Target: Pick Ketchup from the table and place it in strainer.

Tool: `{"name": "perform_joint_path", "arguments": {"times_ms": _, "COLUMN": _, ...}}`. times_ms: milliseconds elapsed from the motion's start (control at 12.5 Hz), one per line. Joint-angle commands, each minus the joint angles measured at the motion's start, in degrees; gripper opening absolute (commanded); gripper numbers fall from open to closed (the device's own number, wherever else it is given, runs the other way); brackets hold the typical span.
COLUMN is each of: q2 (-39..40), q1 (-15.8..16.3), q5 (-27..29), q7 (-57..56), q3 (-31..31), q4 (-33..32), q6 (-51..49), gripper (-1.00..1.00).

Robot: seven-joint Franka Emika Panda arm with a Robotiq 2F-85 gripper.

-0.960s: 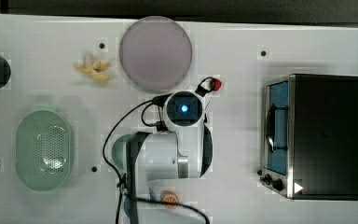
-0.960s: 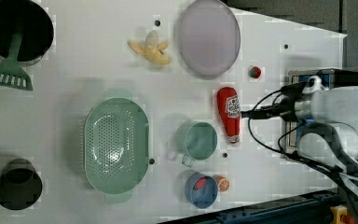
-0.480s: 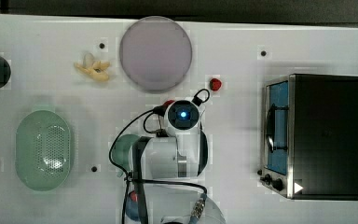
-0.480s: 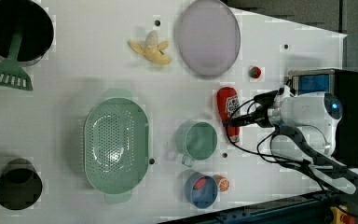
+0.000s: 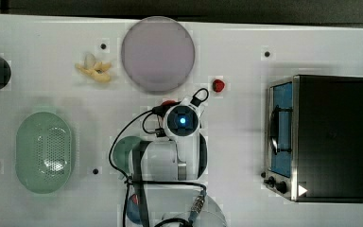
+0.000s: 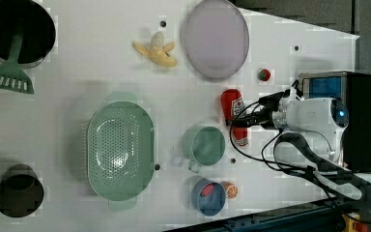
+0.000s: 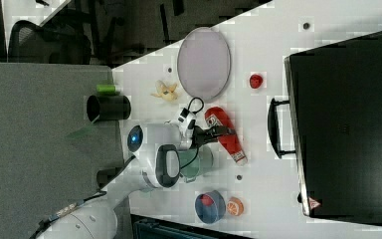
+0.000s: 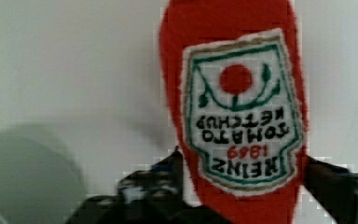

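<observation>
The ketchup [image 6: 231, 106] is a small red bottle lying flat on the white table, to the left view's right of the green mug [image 6: 204, 145]. It also shows under the hand in the right view [image 7: 225, 133], and its label faces the wrist camera [image 8: 235, 107]. My gripper [image 6: 244, 122] straddles the bottle's upper part. One dark finger [image 8: 165, 175] sits against one side and the other finger against the opposite side. From above, my arm covers all but a red edge of the ketchup [image 5: 170, 102]. The strainer [image 6: 121, 150], a pale mint oval basket [image 5: 43, 152], stands empty well away.
A grey plate [image 5: 157, 53], a peeled banana [image 5: 94, 71] and a small strawberry-like piece [image 5: 218, 85] lie behind. A toaster oven [image 5: 321, 137] stands at the top view's right. A blue bowl [image 6: 207, 195] holds fruit. A black pot [image 6: 19, 29] and a dark cup [image 6: 19, 191] stand beyond the strainer.
My hand has come down over the ketchup. The fingers have drawn in from wide open onto the bottle's sides. The bottle has shifted and turned slightly.
</observation>
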Motion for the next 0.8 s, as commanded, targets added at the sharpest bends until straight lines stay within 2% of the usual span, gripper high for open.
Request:
{"name": "perform_joint_path", "arguments": {"times_ms": 80, "q2": -0.9, "q1": -0.4, "q5": 0.0, "q7": -1.6, "q3": -0.3, "q4": 0.3, "q6": 1.0, "gripper": 0.18}}
{"name": "perform_joint_path", "arguments": {"times_ms": 400, "q2": -8.0, "q1": -0.7, "q5": 0.0, "q7": -1.6, "q3": -0.4, "q4": 1.1, "q6": -2.5, "gripper": 0.18}}
{"name": "perform_joint_path", "arguments": {"times_ms": 800, "q2": -21.3, "q1": -0.8, "q5": 0.1, "q7": -1.6, "q3": -1.0, "q4": 5.0, "q6": -20.3, "gripper": 0.18}}
